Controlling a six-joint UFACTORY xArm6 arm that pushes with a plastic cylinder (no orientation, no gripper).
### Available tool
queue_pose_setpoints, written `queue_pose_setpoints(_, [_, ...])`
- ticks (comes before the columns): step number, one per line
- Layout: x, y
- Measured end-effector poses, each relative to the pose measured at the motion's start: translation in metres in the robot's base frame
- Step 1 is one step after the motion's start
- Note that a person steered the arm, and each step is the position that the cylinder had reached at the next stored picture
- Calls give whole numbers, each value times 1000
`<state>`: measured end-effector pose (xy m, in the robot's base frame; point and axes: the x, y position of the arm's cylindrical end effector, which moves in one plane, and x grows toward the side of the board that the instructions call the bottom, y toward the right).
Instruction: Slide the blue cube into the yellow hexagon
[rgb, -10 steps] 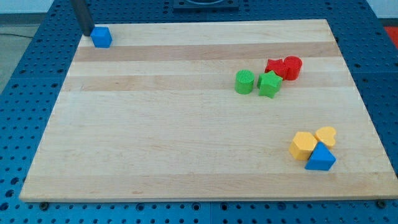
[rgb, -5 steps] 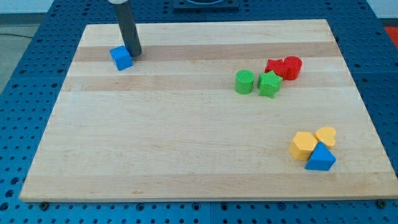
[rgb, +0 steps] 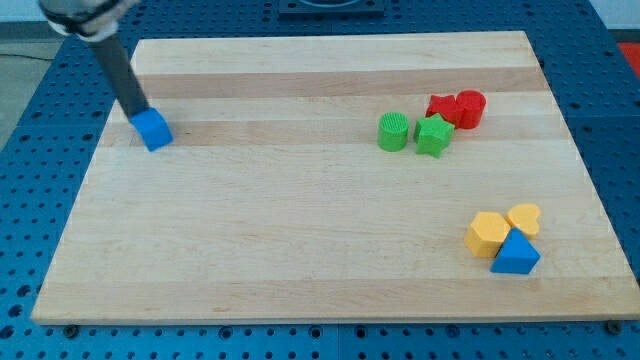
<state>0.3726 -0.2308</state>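
The blue cube (rgb: 153, 130) lies near the left edge of the wooden board, in the upper left of the view. My tip (rgb: 136, 115) touches the cube's upper-left side, with the dark rod rising toward the view's top left. The yellow hexagon (rgb: 487, 233) lies far off at the lower right, beside a yellow heart (rgb: 524, 218) and a blue triangle (rgb: 514, 253).
A green cylinder (rgb: 393, 131) and a green star (rgb: 434, 135) sit at the upper right of the board (rgb: 300, 220). A red star (rgb: 442, 107) and a red cylinder (rgb: 470, 108) lie just above them.
The blue cube has slid down and left from the board's top-left corner. My tip went from the cube's right side to its upper-left side.
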Motion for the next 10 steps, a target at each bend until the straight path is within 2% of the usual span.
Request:
queue_pose_setpoints(2, [51,4])
queue_pose_setpoints(4, [119,69])
queue_pose_setpoints(5, [130,129])
queue_pose_setpoints(7, [74,85])
queue_pose_setpoints(8, [90,177])
queue_pose_setpoints(9, [124,245])
queue_pose_setpoints(10, [125,226])
